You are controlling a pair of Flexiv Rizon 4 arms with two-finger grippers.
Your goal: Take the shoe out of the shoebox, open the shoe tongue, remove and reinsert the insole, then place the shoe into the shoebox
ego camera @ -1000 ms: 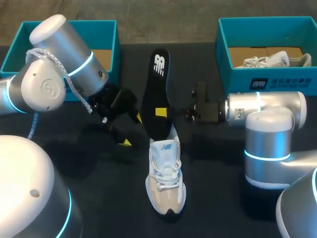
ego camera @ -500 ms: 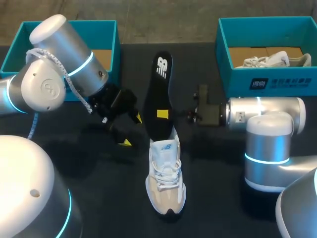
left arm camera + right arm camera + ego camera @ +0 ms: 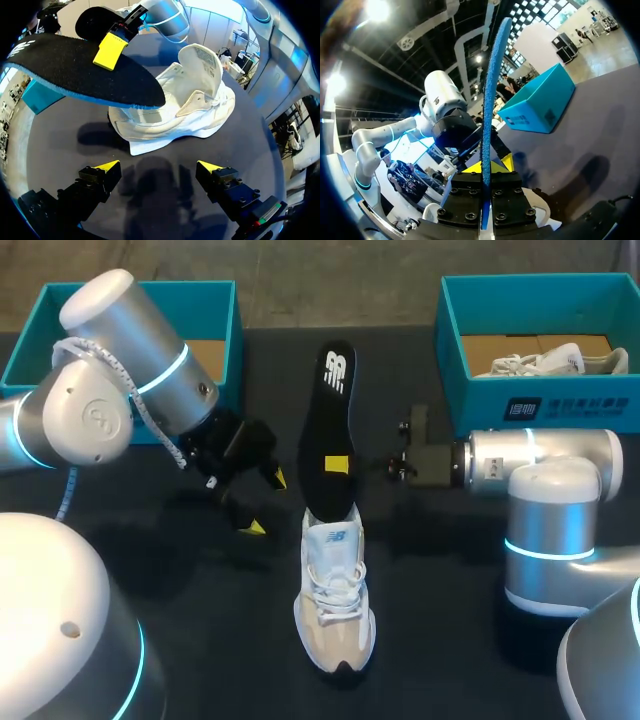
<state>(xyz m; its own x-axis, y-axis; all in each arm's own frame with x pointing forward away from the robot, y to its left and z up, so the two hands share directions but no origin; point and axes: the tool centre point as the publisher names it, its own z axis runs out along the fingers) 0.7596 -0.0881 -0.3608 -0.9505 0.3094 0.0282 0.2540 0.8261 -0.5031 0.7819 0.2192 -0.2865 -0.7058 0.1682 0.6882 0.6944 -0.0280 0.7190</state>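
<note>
A white shoe [image 3: 335, 592] lies on the dark table, toe toward the near edge, tongue pulled up. Over its heel opening hangs the black insole [image 3: 331, 430], tilted, its near tip at the collar. My right gripper [image 3: 338, 464] is shut on the insole's middle; in the right wrist view the blue-edged insole [image 3: 494, 90] stands upright between the clamped fingers of that gripper [image 3: 486, 197]. My left gripper [image 3: 266, 503] stands open just left of the shoe, holding nothing. From the left wrist, the shoe [image 3: 175, 110] and insole [image 3: 75, 70] lie ahead of the open left gripper [image 3: 157, 167].
A teal shoebox [image 3: 228, 310] sits at the back left behind my left arm. Another teal box [image 3: 450, 340] at the back right holds a second white shoe [image 3: 545, 362]. In the right wrist view the left box [image 3: 540, 100] shows beyond the insole.
My right arm has drawn back to the right, carrying the insole slightly rightward over the shoe. The left arm and the shoe have stayed still.
</note>
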